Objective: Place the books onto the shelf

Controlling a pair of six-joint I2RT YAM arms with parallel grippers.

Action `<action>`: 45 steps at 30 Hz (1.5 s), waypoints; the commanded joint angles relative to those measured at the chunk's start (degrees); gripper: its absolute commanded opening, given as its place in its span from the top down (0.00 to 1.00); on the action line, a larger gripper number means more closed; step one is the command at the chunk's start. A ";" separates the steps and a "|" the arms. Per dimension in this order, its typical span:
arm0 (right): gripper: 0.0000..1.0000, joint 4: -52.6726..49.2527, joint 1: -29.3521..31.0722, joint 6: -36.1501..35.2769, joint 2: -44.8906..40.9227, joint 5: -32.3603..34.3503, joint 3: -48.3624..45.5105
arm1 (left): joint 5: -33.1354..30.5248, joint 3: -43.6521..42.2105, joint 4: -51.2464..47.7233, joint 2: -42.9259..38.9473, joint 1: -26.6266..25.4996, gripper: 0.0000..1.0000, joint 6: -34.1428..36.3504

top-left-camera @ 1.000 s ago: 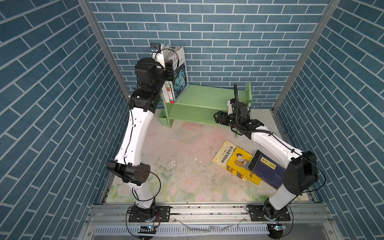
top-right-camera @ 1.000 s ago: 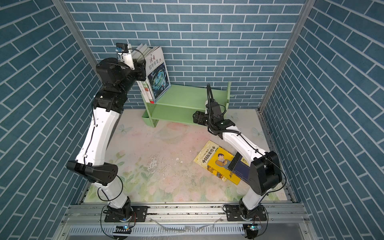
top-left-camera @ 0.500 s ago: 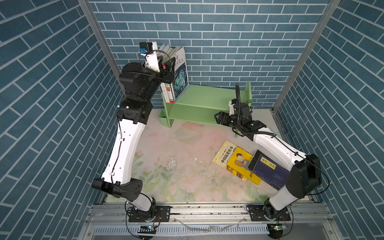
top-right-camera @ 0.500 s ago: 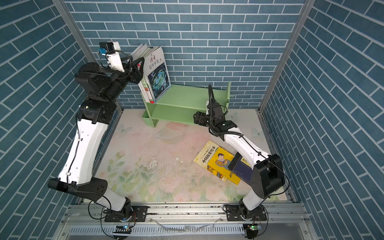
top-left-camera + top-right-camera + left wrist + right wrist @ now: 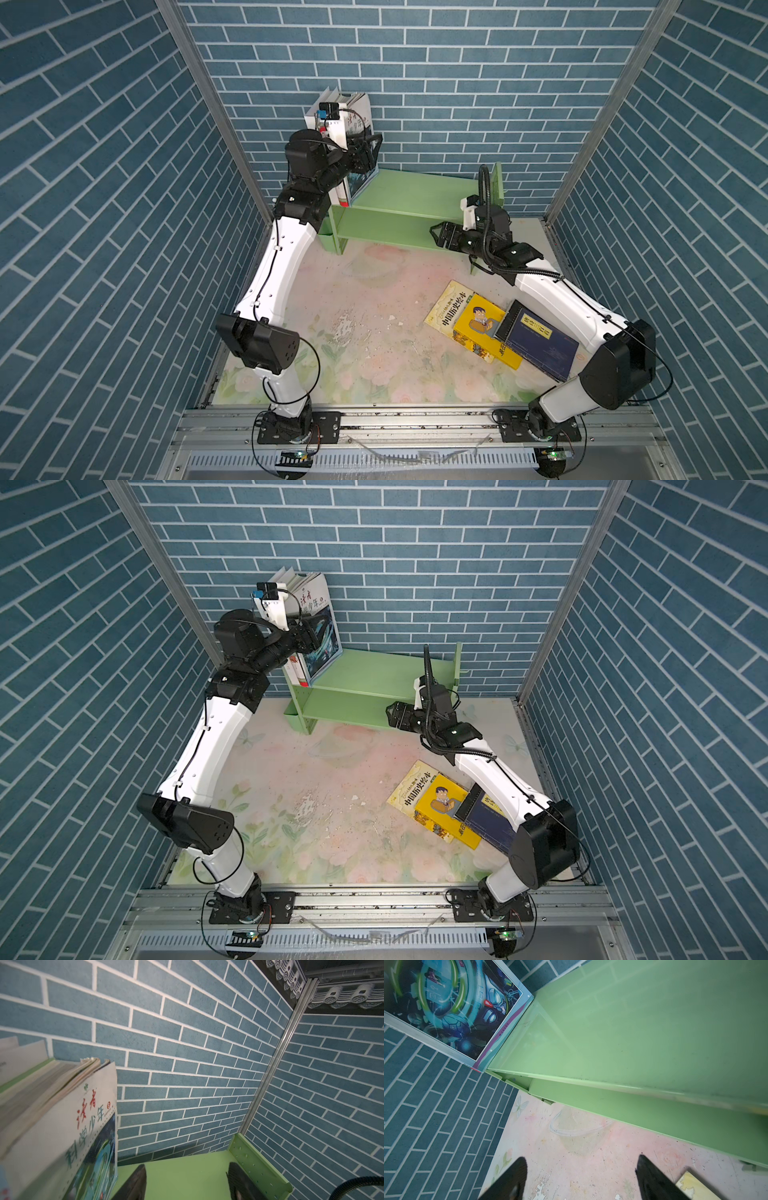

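Observation:
Several books (image 5: 353, 104) (image 5: 316, 600) (image 5: 62, 1126) stand upright at the left end of the light green shelf (image 5: 407, 199) (image 5: 374, 675) (image 5: 187, 1167) (image 5: 633, 1022), on its top tier. My left gripper (image 5: 368, 151) (image 5: 316, 636) (image 5: 187, 1180) hangs open just beside the outermost cover, over bare shelf, holding nothing. My right gripper (image 5: 436, 239) (image 5: 390, 717) (image 5: 581, 1178) is open and empty, well above the mat in front of the shelf. On the mat lie a pale yellow book (image 5: 446, 307) (image 5: 409, 787), a bright yellow book (image 5: 478, 328) (image 5: 440, 808) and a navy book (image 5: 540, 345) (image 5: 490, 820), overlapping.
Blue brick walls close in at the back and both sides. The shelf's perforated right side panel (image 5: 255, 1159) (image 5: 496, 183) stands up at its far end. The floral mat (image 5: 365, 316) is worn in the middle. My right forearm (image 5: 561, 299) passes over the navy book's edge.
The left gripper has opened wider and shifted from the books' top to beside the outer cover; its elbow swung out and back. The right arm has barely moved.

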 commanded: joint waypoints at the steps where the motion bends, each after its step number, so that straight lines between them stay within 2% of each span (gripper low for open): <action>1: 0.17 -1.87 0.34 -1.55 -1.15 -0.75 -0.29 | -0.59 2.10 2.69 2.39 -0.93 0.35 -0.59; 15: 0.16 -3.61 0.34 -2.79 -2.35 -0.85 -0.31 | -12.90 4.56 3.53 7.82 -0.93 0.32 1.12; 25: 0.17 -4.75 0.34 -3.99 -3.72 -2.31 -0.32 | -18.09 7.37 1.36 9.70 -0.93 0.31 1.56; 30: 0.16 -5.34 0.35 -4.71 -4.87 -3.17 -0.58 | -16.05 8.17 1.44 9.74 -0.93 0.31 1.30; 34: 0.16 -5.48 0.36 -5.14 -5.76 -4.57 -0.84 | -10.50 7.91 3.06 8.91 -0.93 0.29 1.29; 38: 0.16 -6.71 0.77 -5.93 -7.09 -4.76 -1.18 | -4.61 5.73 5.27 6.20 -1.66 0.28 1.46; 45: 0.16 -11.55 1.93 -6.05 -11.28 -2.91 -4.65 | 0.56 3.34 1.59 -0.74 -4.23 0.23 3.80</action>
